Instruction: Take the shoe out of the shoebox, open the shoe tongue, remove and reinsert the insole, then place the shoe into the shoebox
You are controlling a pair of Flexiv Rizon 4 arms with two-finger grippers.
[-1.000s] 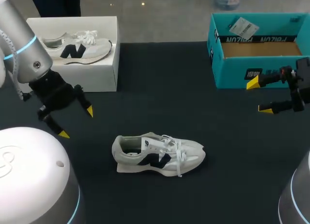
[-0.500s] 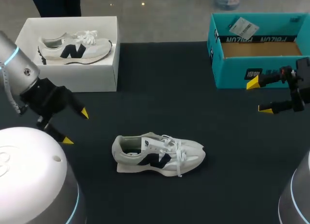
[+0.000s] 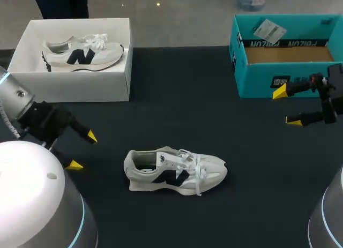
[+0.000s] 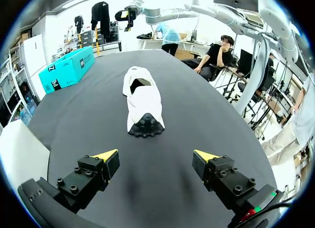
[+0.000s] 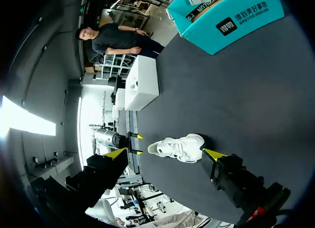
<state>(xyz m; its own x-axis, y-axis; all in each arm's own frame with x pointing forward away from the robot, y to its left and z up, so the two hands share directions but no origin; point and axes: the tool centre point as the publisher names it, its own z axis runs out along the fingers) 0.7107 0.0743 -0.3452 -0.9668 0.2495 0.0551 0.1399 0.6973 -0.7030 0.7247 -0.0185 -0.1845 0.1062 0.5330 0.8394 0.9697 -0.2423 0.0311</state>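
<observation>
A dark table [image 3: 177, 82] carries everything. At its far right corner stands a teal box [image 3: 257, 79], open at the top, with a brown cardboard floor and a paper tag [image 3: 269, 29] leaning on its back wall. At the far left corner sits the white shoebox [image 3: 80, 87], also open, and a second white sneaker [image 3: 80, 52] lies inside it.

The shoe [image 3: 174, 170] to be handled is out on the table, near the middle of the front half and well apart from both boxes. It appears to stand on its sole, heel towards my left and toe towards my right, laces loose over the tongue.

The left gripper [image 3: 83, 150] hangs low near the shoe's heel, fingers spread wide and holding nothing. In its wrist view the shoe [image 4: 141, 102] lies straight ahead, with only dark tabletop between.

The right gripper [image 3: 286, 106] sits just before the teal box's front wall, fingers likewise apart and empty, well away from the shoe. Whether its upper finger touches that wall cannot be told.
</observation>
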